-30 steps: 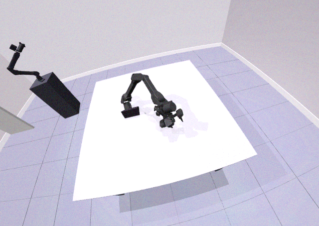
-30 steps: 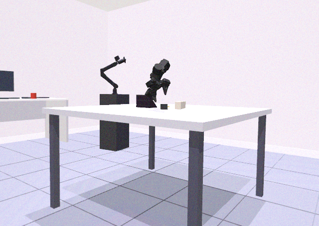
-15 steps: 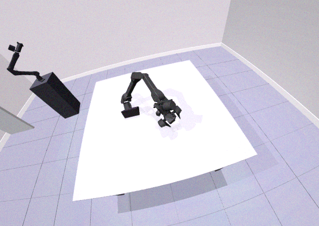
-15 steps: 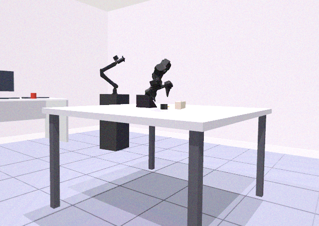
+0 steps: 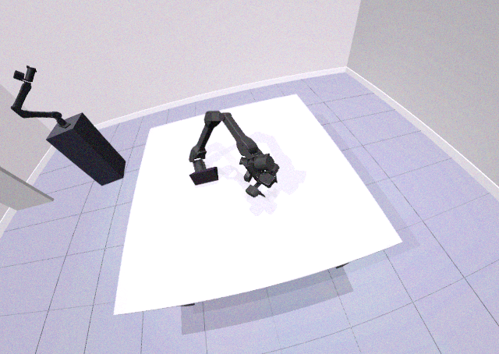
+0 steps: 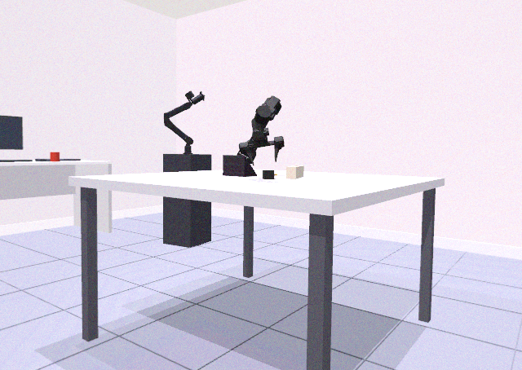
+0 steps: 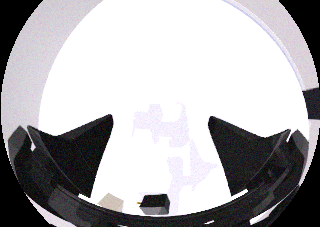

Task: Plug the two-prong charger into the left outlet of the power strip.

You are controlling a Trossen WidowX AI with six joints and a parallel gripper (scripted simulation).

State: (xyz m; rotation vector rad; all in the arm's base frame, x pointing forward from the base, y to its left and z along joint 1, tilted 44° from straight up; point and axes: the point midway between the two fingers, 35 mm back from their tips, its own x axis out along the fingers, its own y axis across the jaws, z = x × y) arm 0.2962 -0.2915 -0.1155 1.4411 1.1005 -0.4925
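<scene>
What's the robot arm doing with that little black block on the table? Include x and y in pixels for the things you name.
It isn't holding the block yet. The little black block (image 6: 267, 174) (image 7: 155, 204) looks like the charger, with a bit of gold poking out toward a cream box (image 6: 294, 172) (image 7: 111, 202), which is probably the power strip. The arm's gripper (image 5: 260, 187) (image 7: 162, 121) is above the table (image 5: 242, 253) (image 6: 202, 189) (image 7: 150, 52), wide open with nothing between its fingers. The job is to plug the charger in, so it will probably need to grab it first.
</scene>
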